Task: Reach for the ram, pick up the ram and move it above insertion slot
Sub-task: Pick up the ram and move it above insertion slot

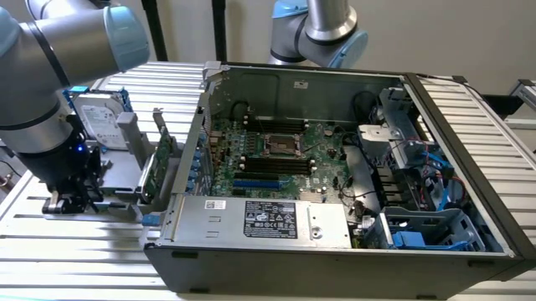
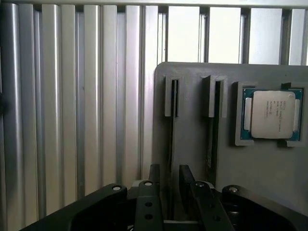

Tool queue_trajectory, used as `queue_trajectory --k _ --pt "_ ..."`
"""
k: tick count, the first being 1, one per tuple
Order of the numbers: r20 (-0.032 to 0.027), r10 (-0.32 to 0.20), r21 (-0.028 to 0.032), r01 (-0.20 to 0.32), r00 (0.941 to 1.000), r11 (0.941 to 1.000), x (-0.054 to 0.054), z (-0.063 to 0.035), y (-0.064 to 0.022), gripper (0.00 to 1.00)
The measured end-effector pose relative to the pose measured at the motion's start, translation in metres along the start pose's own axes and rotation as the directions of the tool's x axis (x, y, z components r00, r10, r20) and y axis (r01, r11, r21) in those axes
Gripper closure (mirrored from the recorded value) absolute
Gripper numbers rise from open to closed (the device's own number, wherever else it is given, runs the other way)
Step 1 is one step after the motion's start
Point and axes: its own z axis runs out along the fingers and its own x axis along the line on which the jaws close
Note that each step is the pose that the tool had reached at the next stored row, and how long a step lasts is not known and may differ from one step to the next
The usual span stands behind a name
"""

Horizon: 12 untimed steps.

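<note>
- At the exterior view's left, the grey robot arm (image 1: 42,94) reaches down to the slatted metal surface (image 1: 75,251), with its claw (image 1: 71,199) low over a grey parts holder (image 1: 117,172).
- In the wrist view the claw (image 2: 169,180) is released. Its two dark fingers (image 2: 154,178) stand apart on either side of one narrow groove in the holder (image 2: 192,120), with a gap showing between each finger and the groove.
- The ram (image 2: 171,139) stands on edge in that groove, seen as a thin dark strip running between the fingers. Neither finger touches it.
- A second groove (image 2: 212,125) lies just beside the first, and a processor chip (image 2: 272,114) sits in a square pocket further along the holder.
- Further right in the exterior view, a hard drive (image 1: 100,122) and a green expansion card (image 1: 160,164) stand upright on the holder.
- Right of those lies the open computer case (image 1: 469,188). Its motherboard (image 1: 322,141) is exposed, with dark memory slots (image 1: 277,166) well apart from the claw.
</note>
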Motion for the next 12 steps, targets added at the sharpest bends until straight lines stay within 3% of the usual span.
queue_trajectory --k 6,12 --pt "-0.0001 -0.001 -0.0001 0.001 1.0 1.0 -0.0033 0.001 0.0002 0.69" --pt "-0.0001 -0.002 -0.0044 0.002 1.0 1.0 -0.0034 0.0035 0.0017 0.69"
